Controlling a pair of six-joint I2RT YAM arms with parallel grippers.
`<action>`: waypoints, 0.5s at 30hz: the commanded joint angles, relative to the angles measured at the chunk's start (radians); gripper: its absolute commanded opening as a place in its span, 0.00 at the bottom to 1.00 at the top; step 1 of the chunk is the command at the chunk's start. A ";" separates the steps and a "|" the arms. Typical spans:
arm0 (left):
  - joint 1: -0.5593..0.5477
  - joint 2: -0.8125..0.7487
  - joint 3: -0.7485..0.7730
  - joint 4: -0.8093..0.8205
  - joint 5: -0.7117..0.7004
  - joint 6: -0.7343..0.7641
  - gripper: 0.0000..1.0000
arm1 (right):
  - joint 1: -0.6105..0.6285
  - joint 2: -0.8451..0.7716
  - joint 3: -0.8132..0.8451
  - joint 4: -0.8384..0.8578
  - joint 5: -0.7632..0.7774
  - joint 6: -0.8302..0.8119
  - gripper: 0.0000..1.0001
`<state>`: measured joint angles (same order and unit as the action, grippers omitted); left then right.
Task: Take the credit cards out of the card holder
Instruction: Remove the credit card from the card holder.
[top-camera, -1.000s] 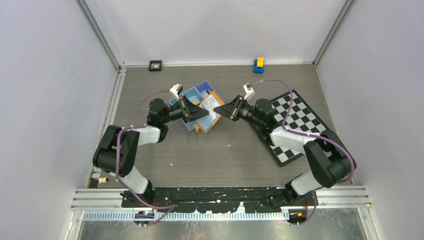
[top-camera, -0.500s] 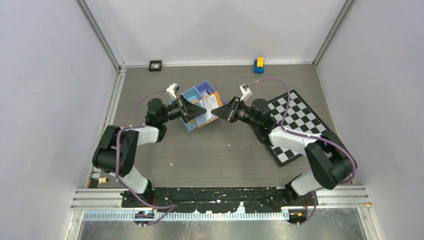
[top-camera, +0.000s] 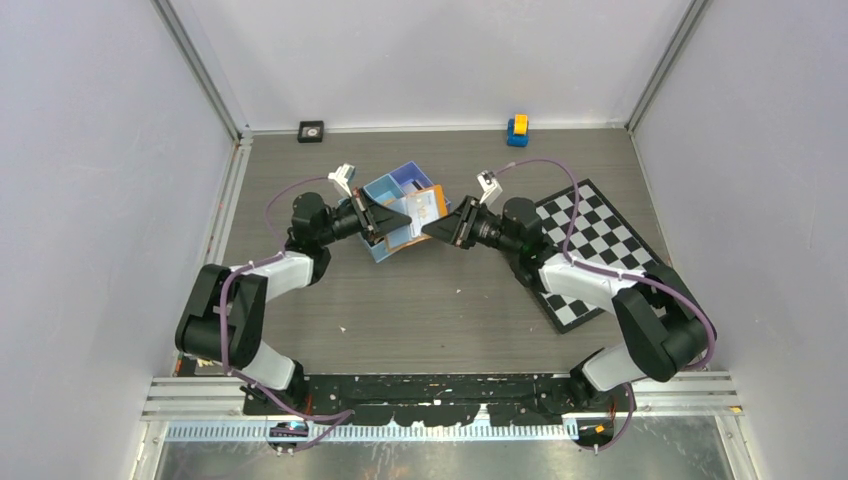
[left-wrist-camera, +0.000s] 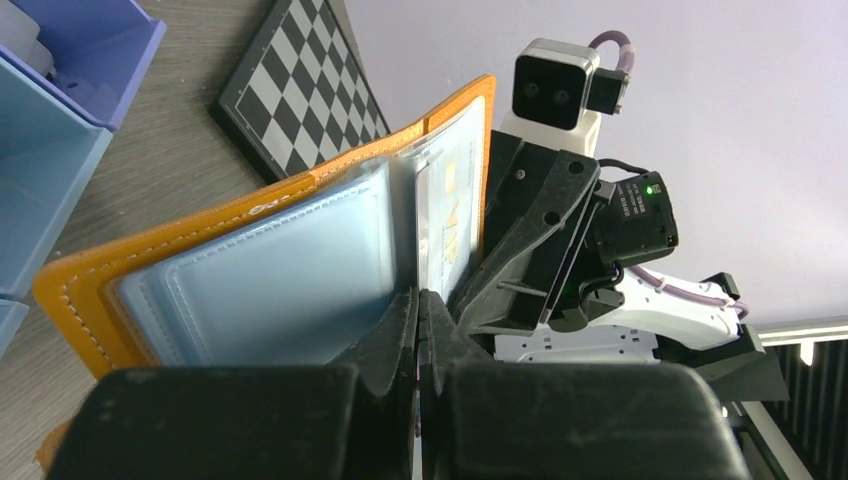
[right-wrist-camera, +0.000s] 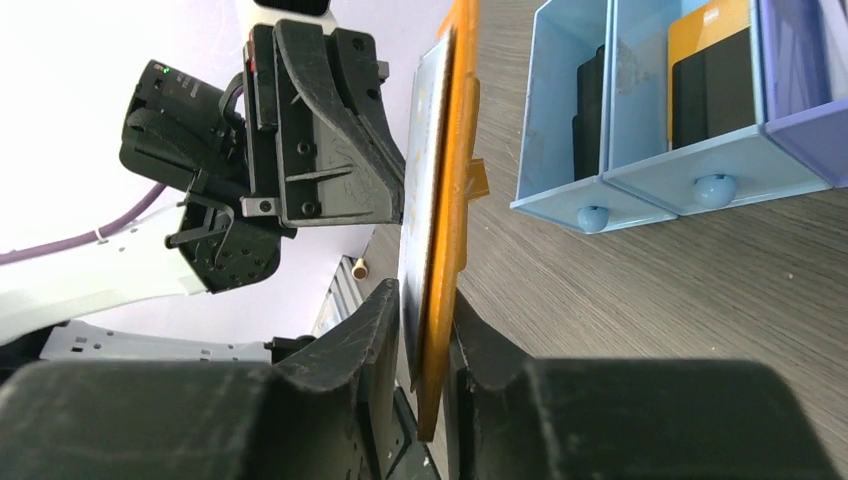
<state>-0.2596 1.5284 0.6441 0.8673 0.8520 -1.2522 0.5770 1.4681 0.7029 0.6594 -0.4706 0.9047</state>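
Above the far middle of the table (top-camera: 420, 300), from the overhead camera: noted the card holder (top-camera: 428, 205) held on edge between the left gripper (top-camera: 403, 218) and the right gripper (top-camera: 432, 228), just in front of the blue tray (top-camera: 405, 172). Able to make out both pairs of jaws, and a white card, from here. Recorded a grey wood-grain surface. Recorded a chessboard (top-camera: 590, 240) under the right arm. Recorded a small black square piece (top-camera: 311, 131) and a yellow-and-blue block (top-camera: 517, 129) at the far edge, well apart. Noted plain pale walls (top-camera: 450, 60) on three sides and a metal rail (top-camera: 440, 400) along the near edge.

From the left wrist camera: found the card holder open, orange cover outward, pale blue pockets fanned inside. Found one of the credit cards (left-wrist-camera: 447, 200) in a clear pocket beside the far cover, with yellow marking on it and finer print illegible. Found the left gripper's fingers (left-wrist-camera: 385, 340) pressed fully together at the foot of the pockets. Unable to tell of any leaf nipped between them. Sighted the right gripper close behind the cover.

From the right wrist camera: found the right gripper closing on the edge of the orange cover and a pale leaf against it, one finger (right-wrist-camera: 375, 330) on each side. Seen only here: tray compartments holding dark flat items (right-wrist-camera: 713, 95) and an orange-yellow piece (right-wrist-camera: 700, 30). Sighted the left gripper opposite, beyond the pale leaf.
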 joint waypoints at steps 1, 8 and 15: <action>-0.001 -0.049 0.044 -0.086 -0.026 0.087 0.00 | -0.032 -0.033 -0.011 0.085 -0.035 0.048 0.25; -0.001 -0.071 0.057 -0.165 -0.035 0.137 0.00 | -0.056 -0.040 -0.023 0.107 -0.044 0.072 0.09; -0.001 -0.077 0.063 -0.211 -0.047 0.158 0.00 | -0.078 -0.050 -0.041 0.125 -0.037 0.091 0.00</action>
<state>-0.2646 1.4830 0.6697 0.6750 0.8238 -1.1320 0.5194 1.4651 0.6727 0.6968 -0.5056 0.9752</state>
